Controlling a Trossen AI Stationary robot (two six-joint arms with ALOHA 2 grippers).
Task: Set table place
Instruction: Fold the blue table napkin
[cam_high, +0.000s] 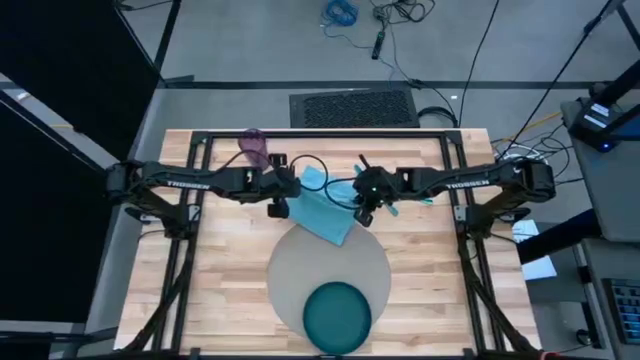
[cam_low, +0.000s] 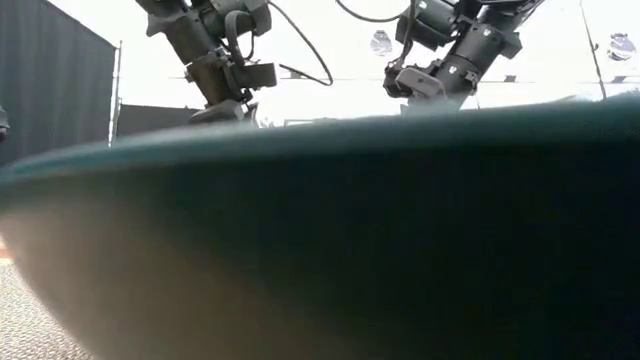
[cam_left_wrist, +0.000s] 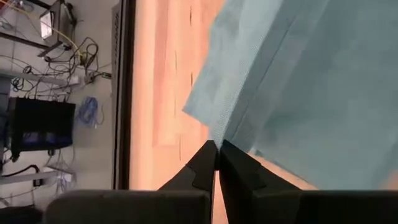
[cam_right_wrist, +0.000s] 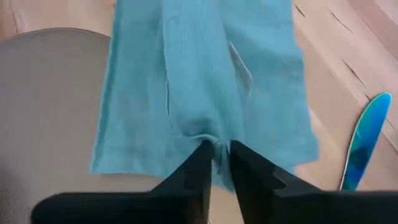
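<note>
Surface (cam_high: 230, 300): light wooden planks in a black frame; we count every item of the place on it.
Mat (cam_high: 300, 265): round, grey-beige, at near centre; laid.
Plate (cam_high: 337, 316): teal, on the near part of the mat, off centre toward its near edge; it fills the low view.
Napkin (cam_high: 325, 212): light-blue cloth, lying at a slant just beyond the mat, its near corner over the mat's far edge; not yet placed, by our reading.
Left tool (cam_left_wrist: 216, 151): at the napkin's left edge, tips pressed together, apparently pinching the cloth's border.
Right tool (cam_right_wrist: 219, 154): at the napkin's right end, tips nearly together, pinching a small fold of cloth.
Cup (cam_high: 253, 146): translucent purple, far left, well apart from the mat; untouched.
Cutlery (cam_right_wrist: 364, 142): a teal handle lies on the planks right of the napkin; not yet laid.
Progress: mat and plate down; napkin in hand; cutlery and cup remain.
</note>
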